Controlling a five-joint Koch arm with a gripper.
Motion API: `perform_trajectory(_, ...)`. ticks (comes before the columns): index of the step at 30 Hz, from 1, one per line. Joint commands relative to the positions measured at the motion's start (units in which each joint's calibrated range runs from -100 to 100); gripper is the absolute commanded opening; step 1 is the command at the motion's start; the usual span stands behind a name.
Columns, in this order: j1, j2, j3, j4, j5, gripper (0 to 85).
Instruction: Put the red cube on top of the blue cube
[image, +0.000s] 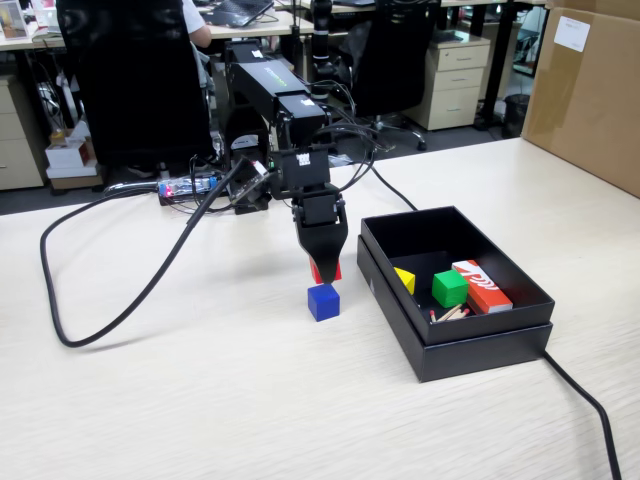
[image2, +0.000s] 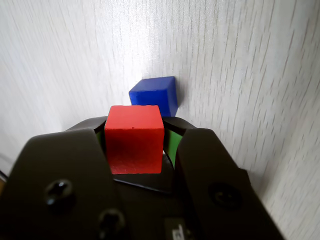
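My gripper (image: 325, 268) points down over the table and is shut on the red cube (image: 326, 271). In the wrist view the red cube (image2: 134, 138) sits between the two black jaws of the gripper (image2: 135, 125), which press its left and right faces. The blue cube (image: 323, 301) rests on the pale wooden table just below and in front of the held cube, with a small gap between them. The wrist view shows the blue cube (image2: 154, 95) just beyond the red one.
A black open box (image: 500, 325) stands right of the cubes, holding a yellow block (image: 405, 279), a green cube (image: 449, 288), a red-orange and white box (image: 481, 285) and sticks. A black cable (image: 120, 310) loops across the table at left. A cardboard box (image: 590, 90) stands back right.
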Motion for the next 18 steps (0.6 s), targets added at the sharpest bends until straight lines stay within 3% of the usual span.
perform_trajectory(1, 0.0, -0.9, 2.8, 2.5, -0.1, 6.0)
perform_trajectory(18, -0.2, -0.6, -1.3, 4.4, -0.2, 6.4)
